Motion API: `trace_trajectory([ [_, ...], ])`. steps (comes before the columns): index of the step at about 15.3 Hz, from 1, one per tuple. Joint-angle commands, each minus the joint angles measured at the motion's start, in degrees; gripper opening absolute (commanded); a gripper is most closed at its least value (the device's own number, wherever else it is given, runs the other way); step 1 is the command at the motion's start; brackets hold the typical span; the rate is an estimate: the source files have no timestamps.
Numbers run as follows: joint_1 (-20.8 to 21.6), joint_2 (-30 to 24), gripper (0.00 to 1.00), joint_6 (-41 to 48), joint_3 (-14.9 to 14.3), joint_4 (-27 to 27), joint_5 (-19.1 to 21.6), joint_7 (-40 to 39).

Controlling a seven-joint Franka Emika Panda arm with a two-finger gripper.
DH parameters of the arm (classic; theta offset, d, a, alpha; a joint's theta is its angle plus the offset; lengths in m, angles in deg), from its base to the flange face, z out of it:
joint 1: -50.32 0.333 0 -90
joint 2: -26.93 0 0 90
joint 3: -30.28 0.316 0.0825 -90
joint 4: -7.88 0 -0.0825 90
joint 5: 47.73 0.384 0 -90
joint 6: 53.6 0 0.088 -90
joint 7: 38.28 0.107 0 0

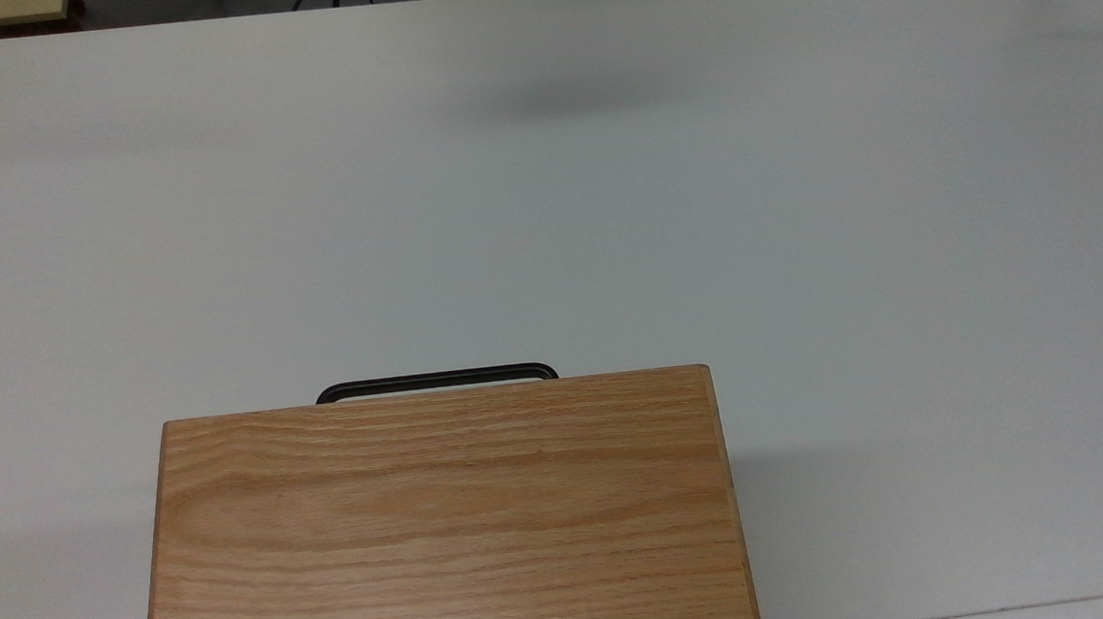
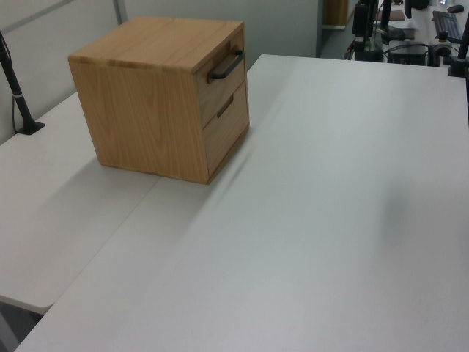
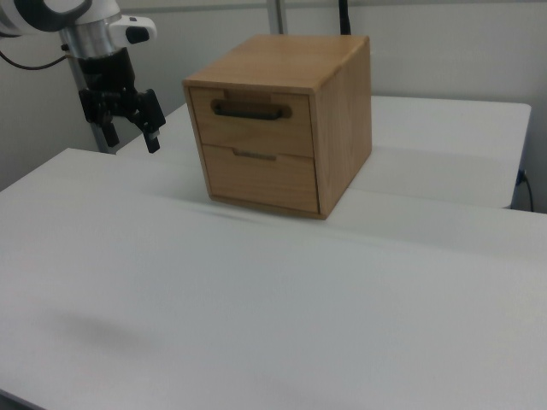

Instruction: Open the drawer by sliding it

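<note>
The drawer is the upper front panel of a light oak cabinet, and it sits shut, flush with the cabinet face. Its long black bar handle runs across the panel. In the left view the drawer faces right with its handle sticking out. In the top view the handle juts from under the cabinet top. My gripper hangs in the air at the right view's left, well apart from the handle, open and holding nothing.
A second drawer front sits below the first. The cabinet stands on a white table. A black pole on a foot stands at the left view's left. Desks with equipment lie beyond the table.
</note>
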Motion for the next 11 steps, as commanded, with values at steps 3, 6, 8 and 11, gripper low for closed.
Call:
trace_trajectory([
  [3,-0.43,-0.55,1.0,-1.46,0.32,1.13,1.17,-0.51],
  [6,-0.43,-0.46,1.0,-1.29,0.32,1.13,1.17,-0.16],
  [8,-0.43,-0.55,1.0,-1.03,0.32,1.22,1.26,-0.16],
  [11,-0.43,0.32,1.0,-2.16,0.32,1.22,1.87,-0.17],
])
